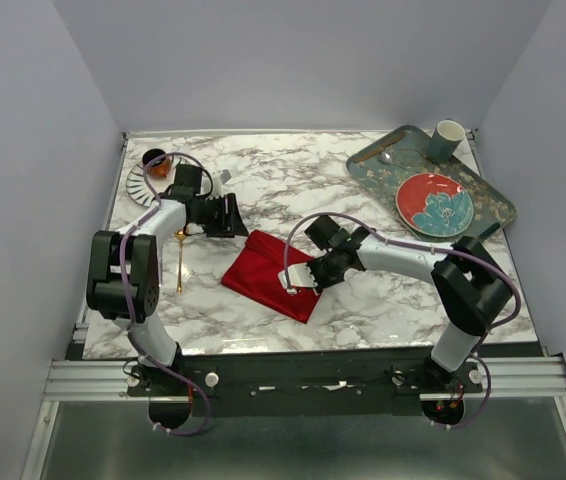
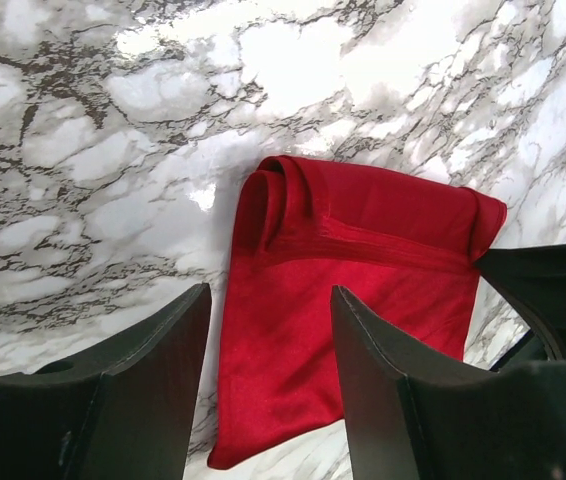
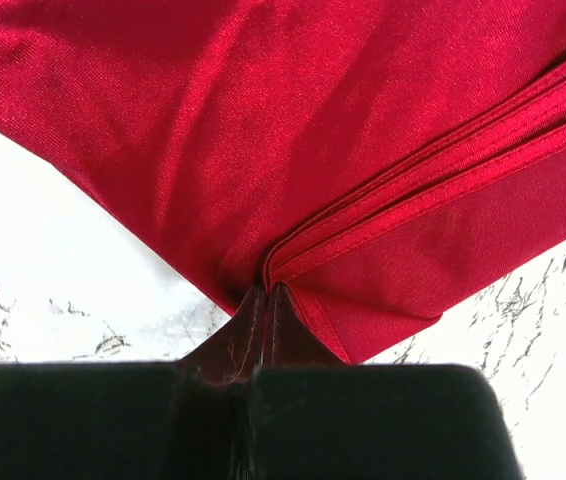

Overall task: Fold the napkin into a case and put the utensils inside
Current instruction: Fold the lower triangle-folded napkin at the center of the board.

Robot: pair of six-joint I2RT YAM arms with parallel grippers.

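The red napkin lies folded on the marble table near the middle; it also shows in the left wrist view and the right wrist view. My right gripper is shut on the napkin's edge, pinching its folded layers. My left gripper is open and empty, just beyond the napkin's far left corner. The gold spoon lies on the table left of the napkin, by the left arm. The silver fork is hidden, perhaps under the left arm.
A teal tray at the back right holds a round red patterned plate, a cup and a brown-handled utensil. A small striped saucer with a dark cup stands at the back left.
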